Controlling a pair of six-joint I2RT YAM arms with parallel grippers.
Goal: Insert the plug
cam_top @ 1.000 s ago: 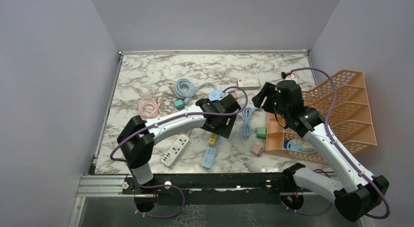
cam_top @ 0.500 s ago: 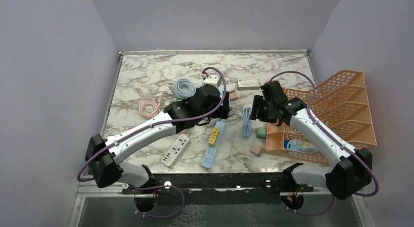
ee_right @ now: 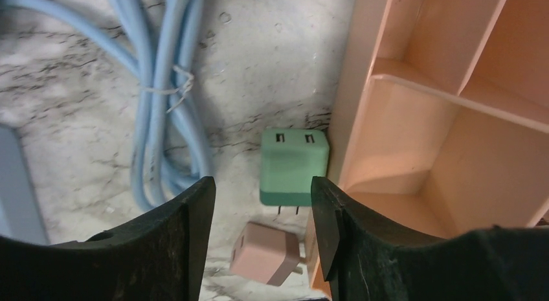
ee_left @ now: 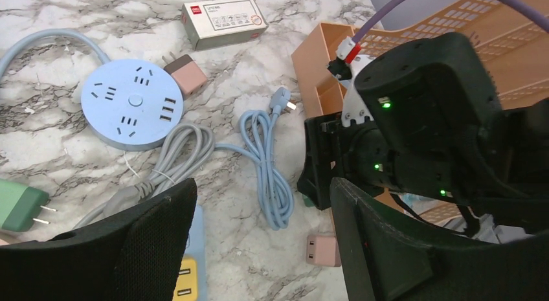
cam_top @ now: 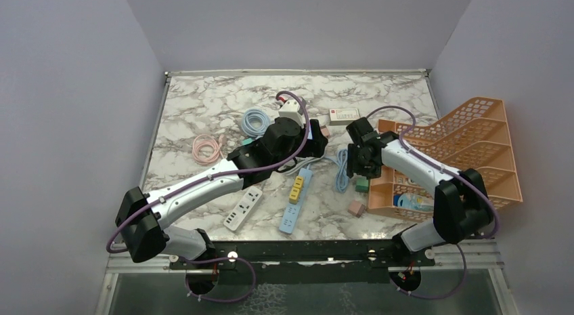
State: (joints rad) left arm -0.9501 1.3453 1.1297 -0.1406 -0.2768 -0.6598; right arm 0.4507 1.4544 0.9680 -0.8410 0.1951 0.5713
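Observation:
A green plug (ee_right: 294, 165) lies flat on the marble against the orange rack's corner, with a pink plug (ee_right: 265, 252) just nearer. My right gripper (ee_right: 262, 210) hovers over them, open, nothing between its jaws. From above, that gripper (cam_top: 357, 162) sits just behind the green plug (cam_top: 363, 184). A blue power strip (cam_top: 296, 200) with yellow sockets lies in the middle. My left gripper (ee_left: 259, 243) is open and empty above the marble between the strip (ee_left: 188, 275) and a pink plug (ee_left: 322, 249). A round blue socket (ee_left: 129, 111) lies further back.
The orange rack (cam_top: 467, 152) stands at the right, close beside my right gripper. A bundled blue cable (cam_top: 342, 169) lies between the arms. A white power strip (cam_top: 244, 208), pink cable (cam_top: 208, 149), coiled blue cable (cam_top: 256, 120) and small box (cam_top: 345, 116) lie around.
My right gripper has come down and nearer over the green plug, its jaws narrowing. The left arm stretched out toward the back middle, then shifted slightly.

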